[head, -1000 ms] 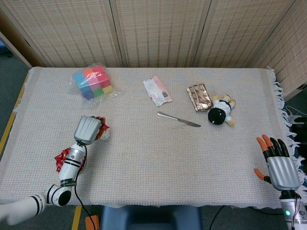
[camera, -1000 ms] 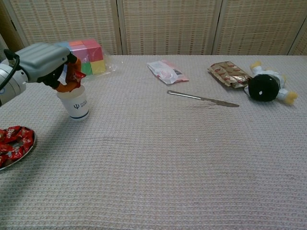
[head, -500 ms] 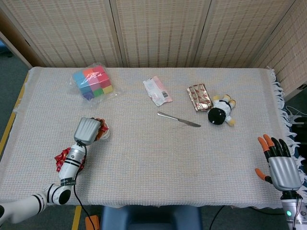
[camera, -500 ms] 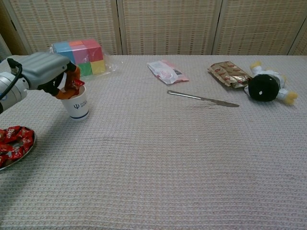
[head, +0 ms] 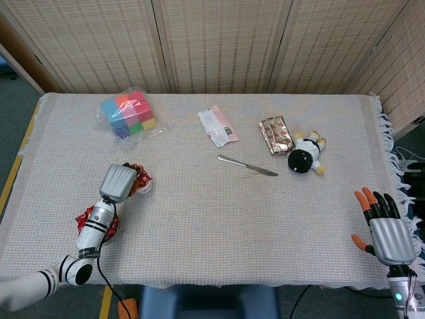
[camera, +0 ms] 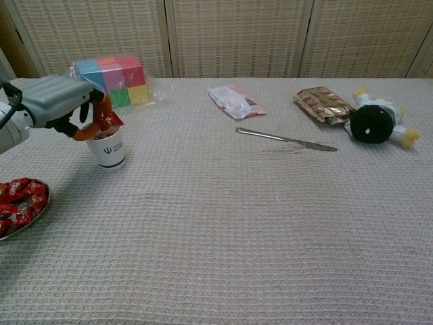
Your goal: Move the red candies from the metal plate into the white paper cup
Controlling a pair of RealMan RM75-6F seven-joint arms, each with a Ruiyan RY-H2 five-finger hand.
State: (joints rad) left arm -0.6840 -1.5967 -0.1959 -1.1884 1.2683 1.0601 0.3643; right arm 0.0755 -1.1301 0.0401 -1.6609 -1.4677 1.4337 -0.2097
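A red candy (camera: 108, 120) sits pinched in my left hand (camera: 57, 100), right at the mouth of the white paper cup (camera: 109, 147); its wrapper touches the rim there, and I cannot tell whether any of it is already inside. My left fingers (camera: 86, 131) curl down around the candy above the cup, and in the head view the same hand (head: 118, 183) covers most of the cup (head: 145, 186). The rest of the red candies (camera: 15, 203) lie heaped on the metal plate (camera: 34, 215), which is near the cup on its left, toward the table's front edge; from above the plate's heap (head: 86, 219) shows partly hidden under my forearm. Beyond the cup, toward the far edge of the table, stands a bagged cluster of colored blocks (camera: 111, 80). Well to the cup's right lies a pink-and-white packet (camera: 235, 100), then a metal knife (camera: 285, 139) flat on the cloth, then a brown foil wrapper (camera: 323, 105) with a small plush toy (camera: 376, 122) just beside it. My right hand (head: 388, 232) rests far from the cup at the table's near right corner, holding nothing, its orange-tipped fingers (head: 364, 199) spread apart.
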